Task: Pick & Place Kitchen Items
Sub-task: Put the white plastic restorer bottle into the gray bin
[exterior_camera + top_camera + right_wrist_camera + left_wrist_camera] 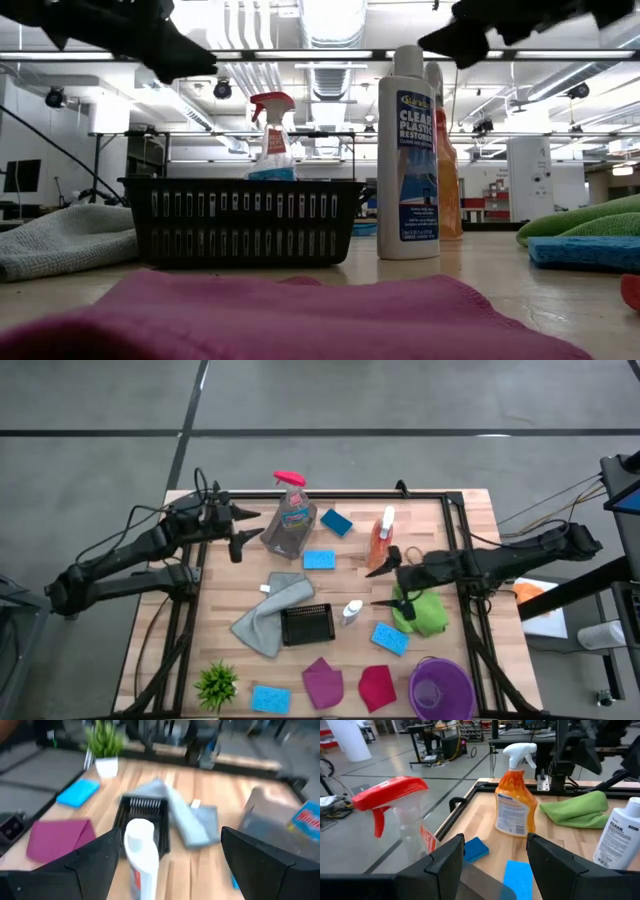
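Note:
My left gripper (243, 531) hangs open above the table's far left, beside the clear spray bottle with a red trigger (288, 518), which stands upright on its base. My right gripper (379, 586) hangs open over the middle right, between the upright orange spray bottle (381, 540) and the green cloth (421, 612). In the right wrist view a white bottle (142, 855) shows between the open fingers, farther off and lower. Blue sponges (318, 559) (336, 521) (389, 637) lie flat on the wood. A grey cloth (268, 616), a magenta cloth (322, 682) and a red cloth (376, 686) lie spread out.
A black basket (306, 624) sits mid-table next to the white bottle (352, 611). A purple bowl (440, 688) stands at the near right corner. A small spiky plant (216, 682) and another blue sponge (270, 698) are at the near left. A black frame (452, 530) rims the tabletop.

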`<action>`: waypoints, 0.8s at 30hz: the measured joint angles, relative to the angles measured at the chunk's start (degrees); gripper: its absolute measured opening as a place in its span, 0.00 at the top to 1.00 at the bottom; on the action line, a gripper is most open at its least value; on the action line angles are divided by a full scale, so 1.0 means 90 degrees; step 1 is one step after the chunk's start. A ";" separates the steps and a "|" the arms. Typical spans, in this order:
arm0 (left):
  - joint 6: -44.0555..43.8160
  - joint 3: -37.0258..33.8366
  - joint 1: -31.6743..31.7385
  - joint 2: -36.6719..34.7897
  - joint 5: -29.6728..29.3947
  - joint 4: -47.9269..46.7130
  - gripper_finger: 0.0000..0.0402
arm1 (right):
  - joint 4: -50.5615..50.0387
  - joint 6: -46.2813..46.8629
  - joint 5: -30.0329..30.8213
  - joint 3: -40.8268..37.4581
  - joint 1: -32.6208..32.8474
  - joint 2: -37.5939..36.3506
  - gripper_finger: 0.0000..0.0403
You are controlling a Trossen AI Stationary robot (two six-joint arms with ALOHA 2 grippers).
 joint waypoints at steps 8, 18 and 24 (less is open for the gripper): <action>0.0059 -0.0354 0.0000 -0.0547 -0.0324 -0.0370 0.46 | -0.2151 0.0139 -0.0517 0.1971 -0.0002 0.1432 0.16; 0.0021 -0.0744 0.0002 -0.0977 -0.0611 -0.0508 0.46 | -0.3846 0.0183 -0.1097 0.3526 -0.0002 0.2654 0.16; -0.0005 -0.0868 0.0005 -0.1122 -0.0674 -0.0573 0.46 | -0.4602 0.0153 -0.1333 0.4249 -0.0002 0.3234 0.16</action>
